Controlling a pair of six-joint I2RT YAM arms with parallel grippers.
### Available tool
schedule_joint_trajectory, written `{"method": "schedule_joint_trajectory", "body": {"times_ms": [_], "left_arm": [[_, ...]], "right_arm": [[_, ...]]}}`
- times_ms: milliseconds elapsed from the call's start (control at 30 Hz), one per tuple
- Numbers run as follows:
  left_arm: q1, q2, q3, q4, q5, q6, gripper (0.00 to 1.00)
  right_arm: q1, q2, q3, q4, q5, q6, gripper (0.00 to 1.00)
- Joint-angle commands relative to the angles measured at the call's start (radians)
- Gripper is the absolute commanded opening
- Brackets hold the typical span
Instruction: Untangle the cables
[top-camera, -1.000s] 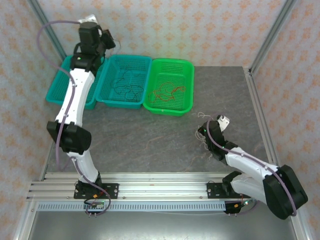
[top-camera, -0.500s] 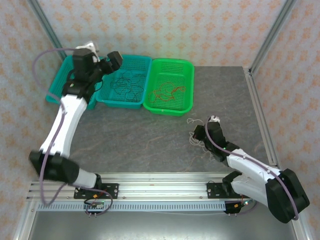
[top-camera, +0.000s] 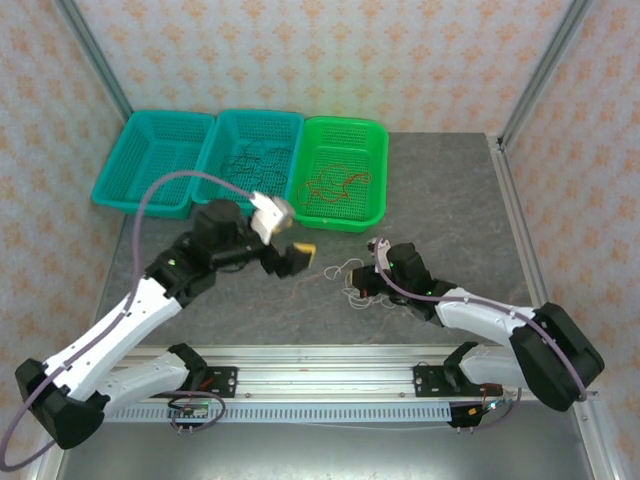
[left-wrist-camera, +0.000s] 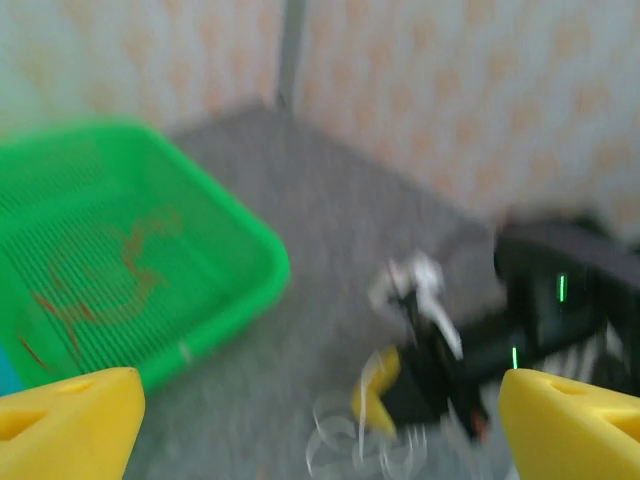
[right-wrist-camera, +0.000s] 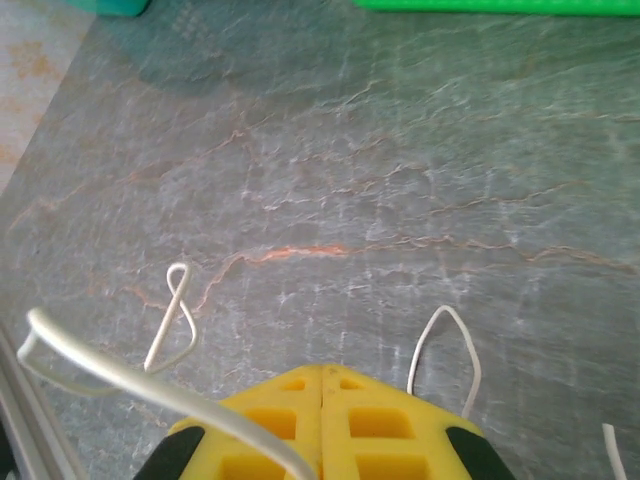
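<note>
- A metal rail (top-camera: 320, 365) runs along the near edge, with both arms bolted to it.
- On the grey, stone-look surface (top-camera: 450, 190), pale cables (top-camera: 348, 270) lie loose near the middle. The right claw (right-wrist-camera: 322, 378) is among them, its fingers pressed together.
- The left claw (left-wrist-camera: 320, 430) is just left of them, spread wide and empty.
- At the far side, a green basket (top-camera: 345, 122) holds a red cable (top-camera: 335, 183), and a teal basket (top-camera: 262, 113) holds dark cables (top-camera: 250, 168).
- Patterned wallpaper (top-camera: 330, 50) covers the walls.

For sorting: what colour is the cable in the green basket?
Red-orange; the cable shows best in the top external view.
</note>
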Motion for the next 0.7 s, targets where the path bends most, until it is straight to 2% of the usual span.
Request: {"method": "schedule_joint_trajectory", "body": {"times_ms": [0, 100, 233, 300, 433, 633, 667], "left_arm": [[-0.084, 0.016, -0.055, 0.03, -0.015, 0.096, 0.92], [-0.124, 0.108, -0.109, 0.151, -0.036, 0.032, 0.91], [-0.126, 0.25, -0.144, 0.297, -0.099, -0.027, 0.91], [-0.126, 0.326, -0.136, 0.34, -0.14, -0.049, 0.87], [-0.123, 0.418, -0.12, 0.389, -0.199, -0.072, 0.58], [-0.121, 0.484, -0.088, 0.408, -0.184, -0.084, 0.01], [-0.123, 0.48, -0.09, 0.411, -0.188, -0.088, 0.0]], "right_arm": [[0.014, 0.023, 0.034, 0.083, -0.069, -0.045, 0.0], [0.015, 0.036, 0.049, 0.071, -0.072, -0.061, 0.0], [0.017, 0.035, 0.056, 0.056, -0.071, -0.062, 0.0], [0.02, 0.026, 0.053, 0.057, -0.071, -0.057, 0.0], [0.021, -0.005, 0.041, 0.048, -0.065, -0.063, 0.0], [0.022, -0.029, 0.027, 0.05, -0.048, -0.074, 0.0], [0.022, -0.029, 0.026, 0.047, -0.036, -0.074, 0.01]]}}
